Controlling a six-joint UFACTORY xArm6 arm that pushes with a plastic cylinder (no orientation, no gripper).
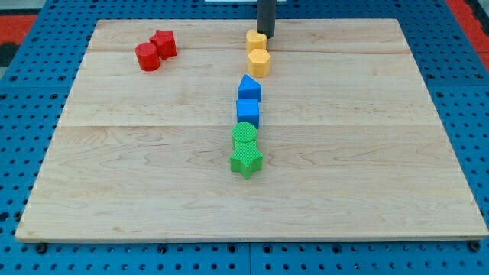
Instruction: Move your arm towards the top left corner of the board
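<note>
My tip (pixel 265 33) is at the view's top centre, just right of and touching or nearly touching the upper yellow block (pixel 256 40). A yellow hexagon block (pixel 259 62) lies just below it. Further down the same column are a blue triangular block (pixel 249 88), a blue cube (pixel 247 112), a green cylinder (pixel 244 135) and a green star block (pixel 246 161). A red cylinder (pixel 147 57) and a red star block (pixel 163 43) sit together near the board's top left. The top left corner of the wooden board (pixel 103 27) is far to the left of my tip.
The wooden board lies on a blue perforated table (pixel 30 92). A red area (pixel 15 23) shows at the view's top left beyond the table.
</note>
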